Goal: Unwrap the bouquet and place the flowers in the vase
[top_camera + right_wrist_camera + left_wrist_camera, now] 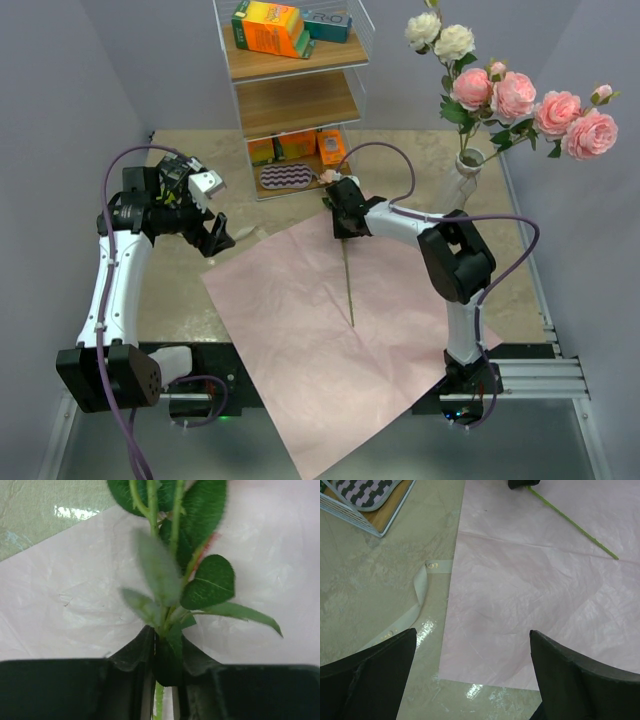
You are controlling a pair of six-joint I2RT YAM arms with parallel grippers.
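Observation:
The bouquet's pink sheet (330, 340) lies spread flat on the table, and no wrapped cone shows. One flower lies on it, its thin green stem (348, 285) pointing toward me and its pink bloom (327, 177) at the far end. My right gripper (345, 215) is shut on this stem just below the leaves (207, 582), low over the sheet. The white vase (458, 185) stands at the back right and holds several pink and cream roses (515, 97). My left gripper (472, 632) hangs open over the sheet's left edge (530, 590), with nothing in it. A cream ribbon (417, 592) lies beside it.
A white wire shelf rack (290, 80) with orange and teal boxes stands at the back centre. A striped pad (287, 176) sits on its bottom shelf. Grey walls close in left and right.

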